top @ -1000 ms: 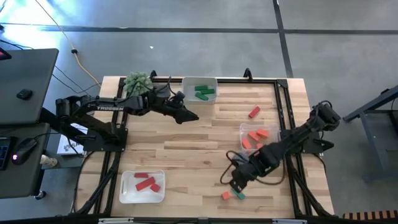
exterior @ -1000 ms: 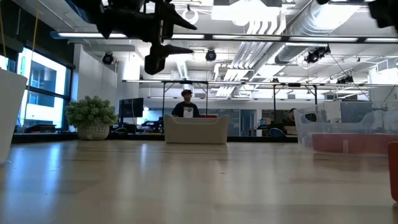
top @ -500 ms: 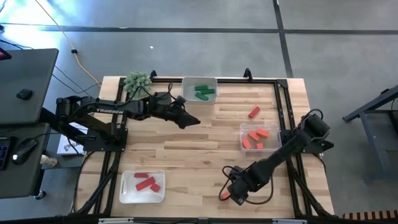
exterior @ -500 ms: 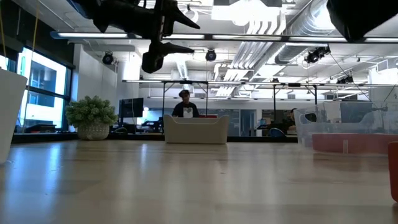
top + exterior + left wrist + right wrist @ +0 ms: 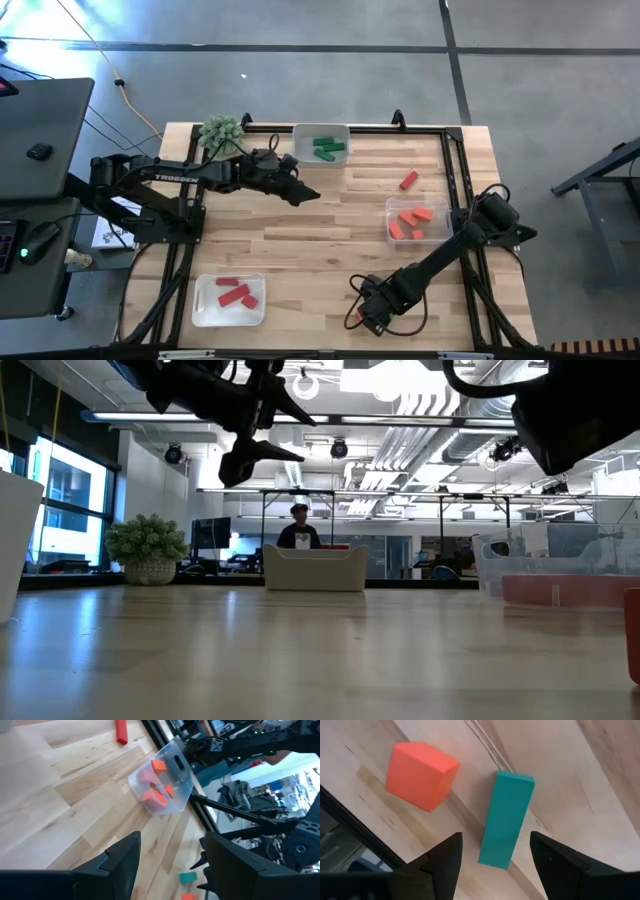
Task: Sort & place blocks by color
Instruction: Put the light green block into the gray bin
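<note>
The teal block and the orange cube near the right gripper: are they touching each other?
Apart. The right wrist view shows bare wood between the orange cube and the teal block, which lies between the open right gripper fingers.

Grey concrete floor (image 5: 300, 80), exposed ceiling ducts (image 5: 450, 400) (bright window (image 5: 60, 500) beside).

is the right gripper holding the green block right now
No: the green block lies on the wood between the open fingers of the right gripper, beside an orange cube.
</note>
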You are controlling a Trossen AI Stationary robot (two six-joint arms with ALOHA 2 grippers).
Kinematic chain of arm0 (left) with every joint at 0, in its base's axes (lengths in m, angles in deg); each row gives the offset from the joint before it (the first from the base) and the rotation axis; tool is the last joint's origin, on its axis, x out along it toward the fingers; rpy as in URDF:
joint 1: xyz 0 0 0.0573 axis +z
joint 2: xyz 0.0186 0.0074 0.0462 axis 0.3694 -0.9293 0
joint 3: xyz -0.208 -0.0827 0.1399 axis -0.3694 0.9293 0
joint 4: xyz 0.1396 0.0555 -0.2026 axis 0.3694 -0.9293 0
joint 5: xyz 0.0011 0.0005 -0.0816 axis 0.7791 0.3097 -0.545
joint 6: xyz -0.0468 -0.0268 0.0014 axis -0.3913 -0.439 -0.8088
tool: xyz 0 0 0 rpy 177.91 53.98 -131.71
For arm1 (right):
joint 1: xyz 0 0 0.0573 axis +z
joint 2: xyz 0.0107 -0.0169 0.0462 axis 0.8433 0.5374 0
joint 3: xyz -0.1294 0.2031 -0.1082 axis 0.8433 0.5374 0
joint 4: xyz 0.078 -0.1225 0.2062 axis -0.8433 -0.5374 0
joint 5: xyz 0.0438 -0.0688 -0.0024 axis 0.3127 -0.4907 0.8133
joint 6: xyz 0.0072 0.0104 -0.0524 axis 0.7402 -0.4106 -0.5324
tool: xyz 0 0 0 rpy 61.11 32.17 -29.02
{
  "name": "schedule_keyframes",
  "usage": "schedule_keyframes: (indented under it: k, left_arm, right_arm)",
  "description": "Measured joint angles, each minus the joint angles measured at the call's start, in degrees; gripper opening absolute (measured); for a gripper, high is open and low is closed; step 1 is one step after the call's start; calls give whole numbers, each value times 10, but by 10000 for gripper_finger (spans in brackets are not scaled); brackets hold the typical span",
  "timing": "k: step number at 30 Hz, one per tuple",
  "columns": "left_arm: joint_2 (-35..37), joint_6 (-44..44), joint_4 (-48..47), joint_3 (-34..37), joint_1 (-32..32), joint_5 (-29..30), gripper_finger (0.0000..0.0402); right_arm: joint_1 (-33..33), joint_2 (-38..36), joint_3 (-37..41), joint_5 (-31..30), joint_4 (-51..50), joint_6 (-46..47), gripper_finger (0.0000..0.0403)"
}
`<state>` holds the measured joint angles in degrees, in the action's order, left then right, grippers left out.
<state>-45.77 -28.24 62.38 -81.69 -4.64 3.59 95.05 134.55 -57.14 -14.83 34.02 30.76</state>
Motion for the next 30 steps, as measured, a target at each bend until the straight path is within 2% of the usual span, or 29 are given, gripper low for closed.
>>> schedule_keyframes:
  k: [14, 17, 23, 30]
  left_arm:
    - [0, 0, -8, 0, 2, 4, 211]
    - [0, 0, -9, 0, 2, 4, 211]
    - [0, 0, -8, 0, 2, 4, 211]
    - [0, -15, -8, 0, 20, -21, 211]
  right_arm:
    - [6, 35, -2, 5, 1, 7, 212]
    - [6, 35, -2, 5, -3, 14, 182]
    - [0, 38, -18, 10, -32, -15, 68]
    - [-13, 21, -27, 19, -83, -55, 66]
